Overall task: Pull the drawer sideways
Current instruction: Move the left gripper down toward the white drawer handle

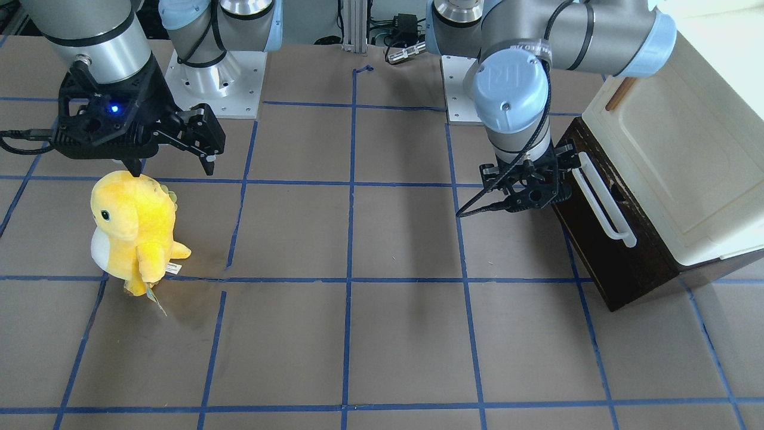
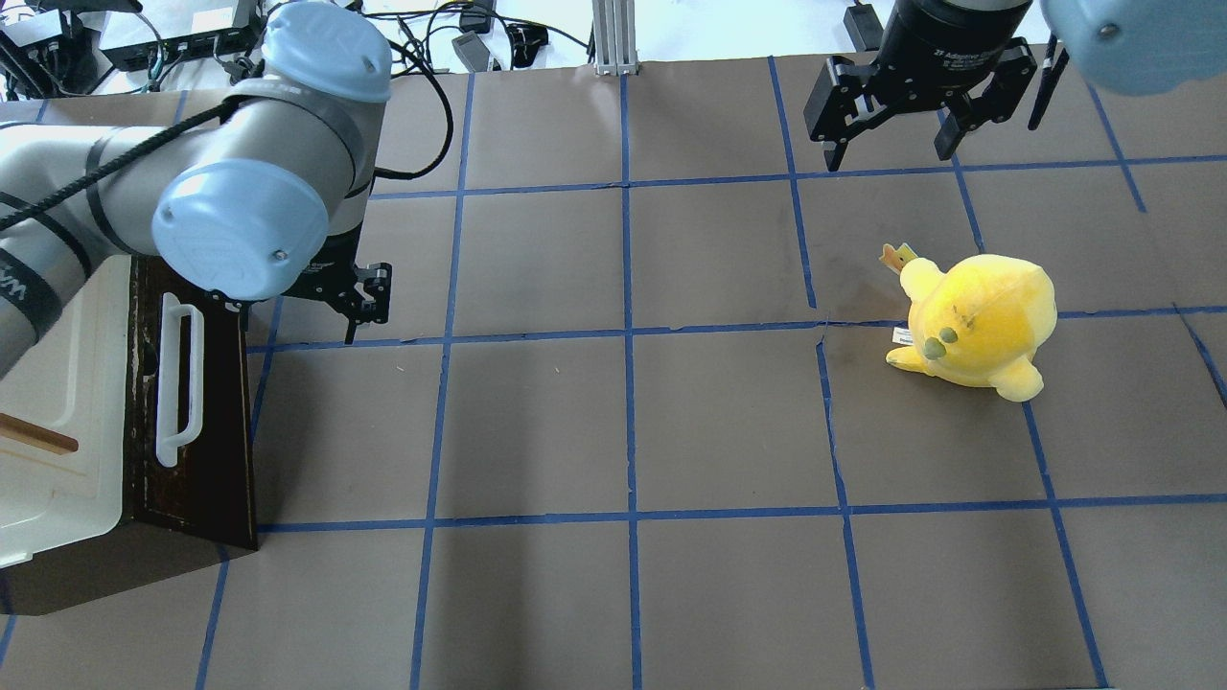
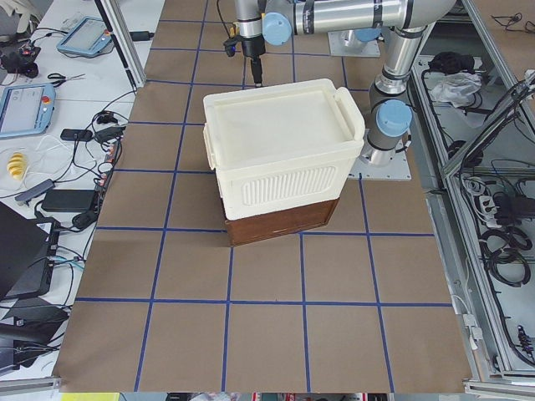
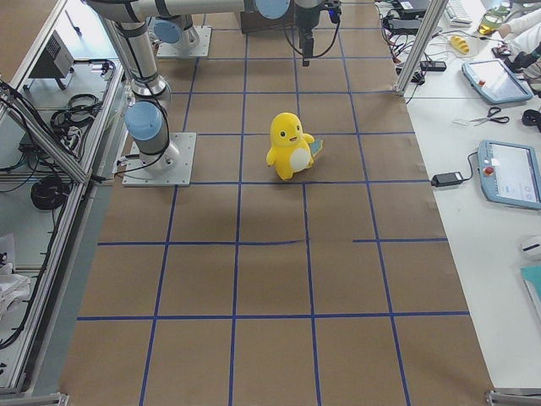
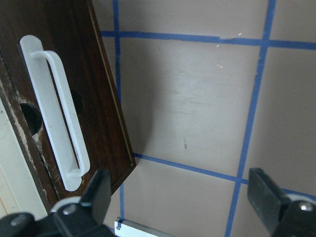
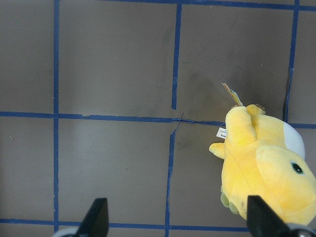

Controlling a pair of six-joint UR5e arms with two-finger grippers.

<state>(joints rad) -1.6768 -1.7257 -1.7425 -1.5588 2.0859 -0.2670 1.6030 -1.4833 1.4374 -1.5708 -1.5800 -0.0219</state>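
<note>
Two grippers hang over the table (image 2: 613, 422), both with fingers spread wide and nothing between them. Seen from overhead, the drawer (image 2: 228, 412) sits at the table's 9 o'clock edge, a dark brown front under the cream cabinet (image 2: 67, 383), with its white bar handle (image 2: 178, 383) facing the middle of the table. The left gripper (image 2: 362, 299) is at about 2 o'clock from that handle, near it but apart, over bare brown surface. In the left wrist view the handle (image 5: 54, 113) lies at 10 o'clock, outside the fingers (image 5: 96, 195). A strip of table and a blue tape line (image 2: 316, 342) lie between gripper and drawer. The left arm's pale blue elbow cap (image 2: 240, 230) leaves the handle's upper end in view from overhead. A yellow plush toy (image 2: 978, 321) stands at the table's 3 o'clock, well apart from the drawer. The right gripper (image 2: 890, 144) hovers at 11 o'clock from the toy, not touching it.
</note>
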